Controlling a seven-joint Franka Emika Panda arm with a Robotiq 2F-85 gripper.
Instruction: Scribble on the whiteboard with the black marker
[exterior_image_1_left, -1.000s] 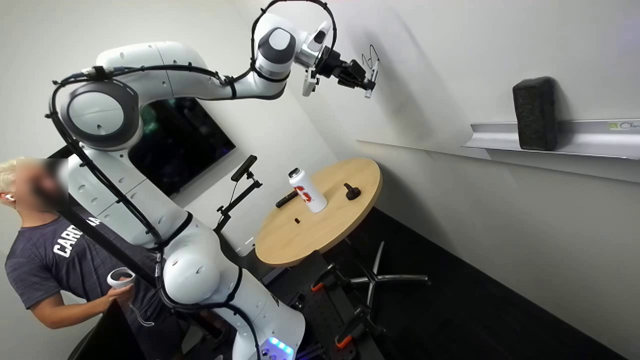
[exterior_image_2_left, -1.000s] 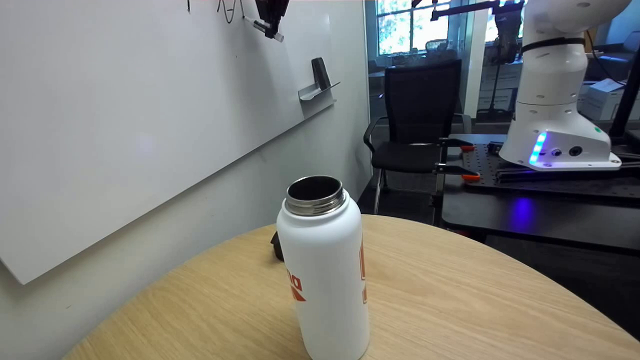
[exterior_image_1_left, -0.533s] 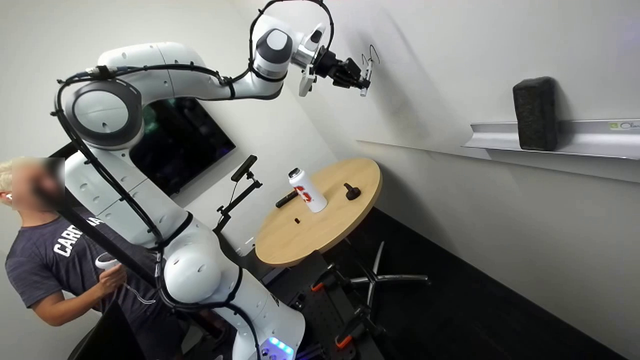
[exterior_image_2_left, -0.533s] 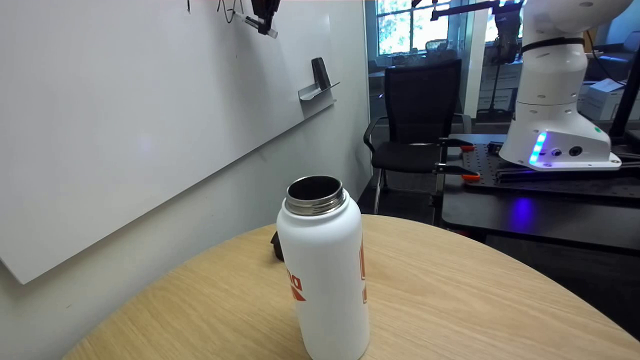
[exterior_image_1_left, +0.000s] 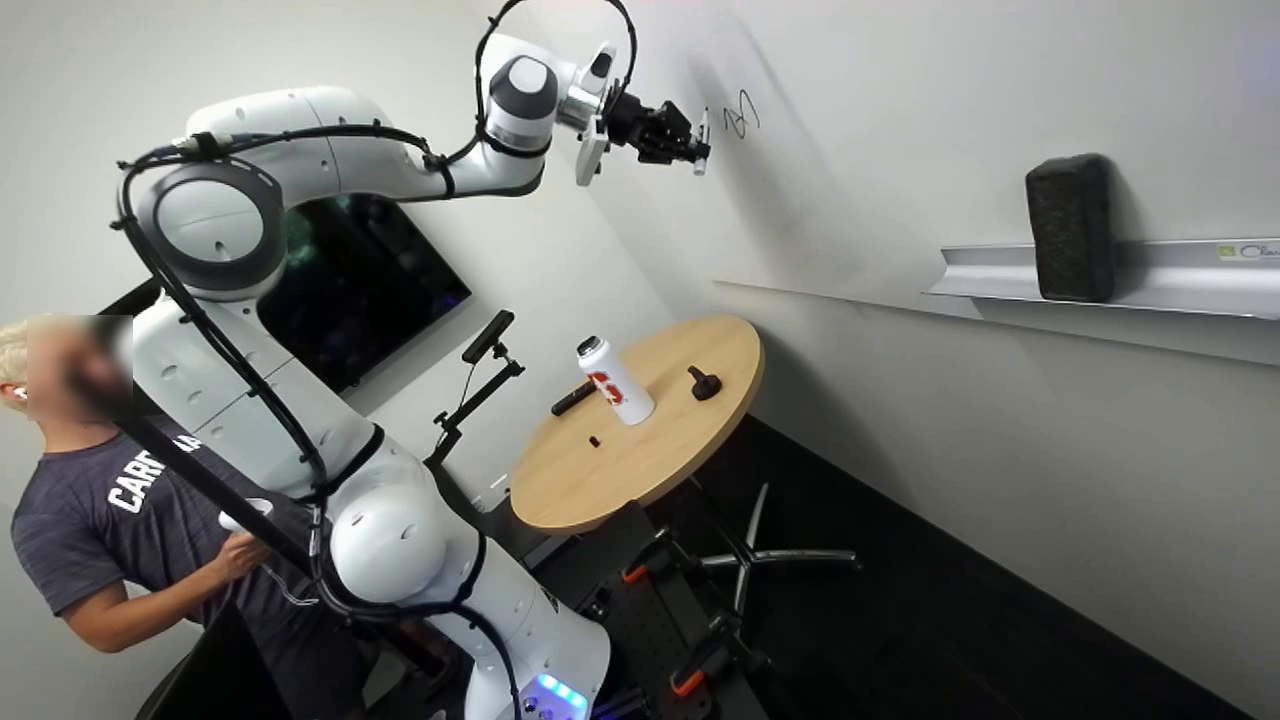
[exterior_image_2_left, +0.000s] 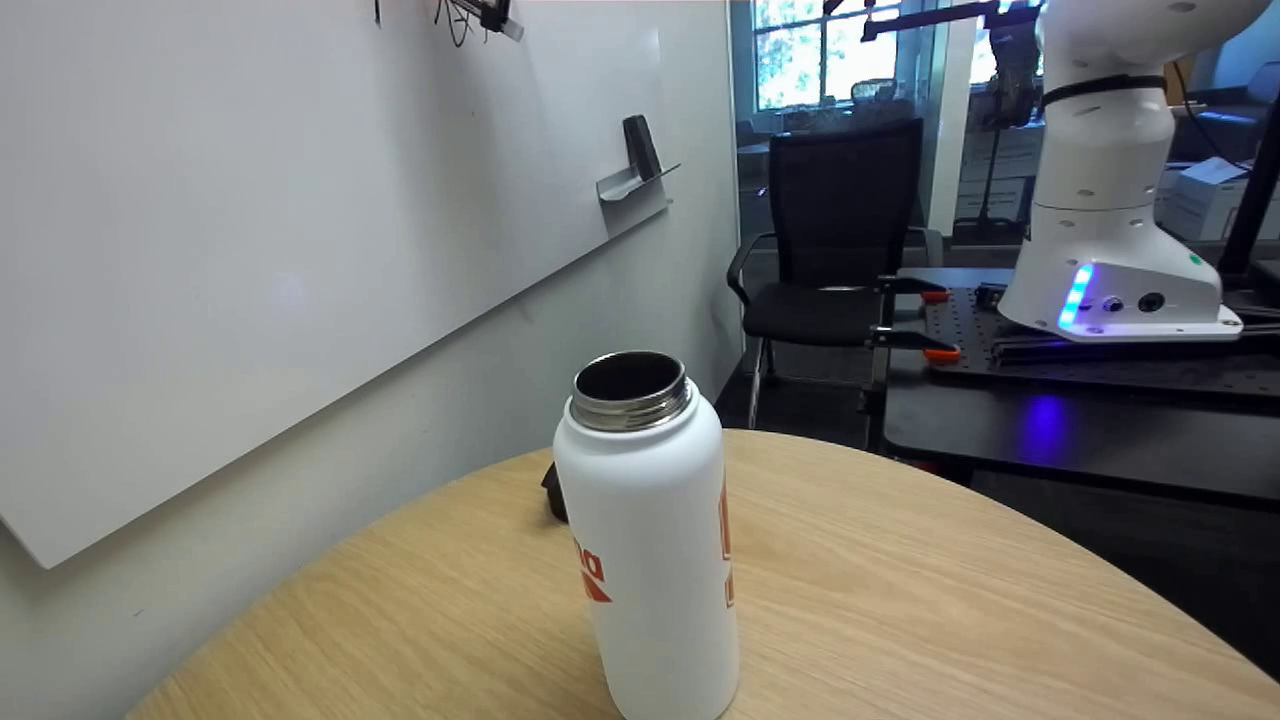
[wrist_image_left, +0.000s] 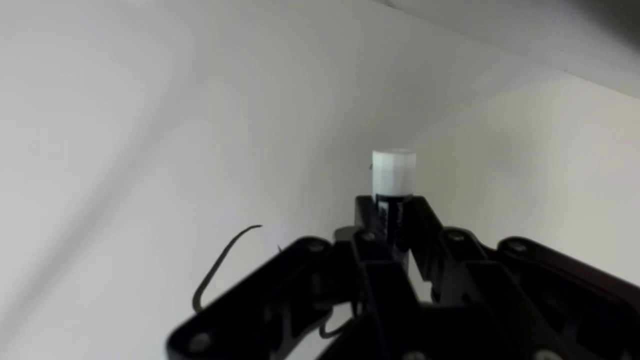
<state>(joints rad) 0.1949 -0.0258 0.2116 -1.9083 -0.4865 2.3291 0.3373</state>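
Note:
The black marker is white-bodied with a dark label band. My gripper is shut around its middle, tip end up. In the wrist view the marker's white rear end sticks out past the fingertips; its tip is hidden. The whiteboard has a thin black zigzag scribble, partly seen in the wrist view too. In an exterior view the marker tip is left of the scribble; I cannot tell whether it touches the board. In an exterior view the gripper is cut by the top edge.
A black eraser stands on the board's metal tray. A round table below holds a white bottle, a black lid and a small black piece. A person stands behind the arm.
My gripper, still holding the marker, has moved left in both exterior views, and slightly upward. The marker no longer overlaps the scribble in an exterior view. The scribble shows no clear new strokes.

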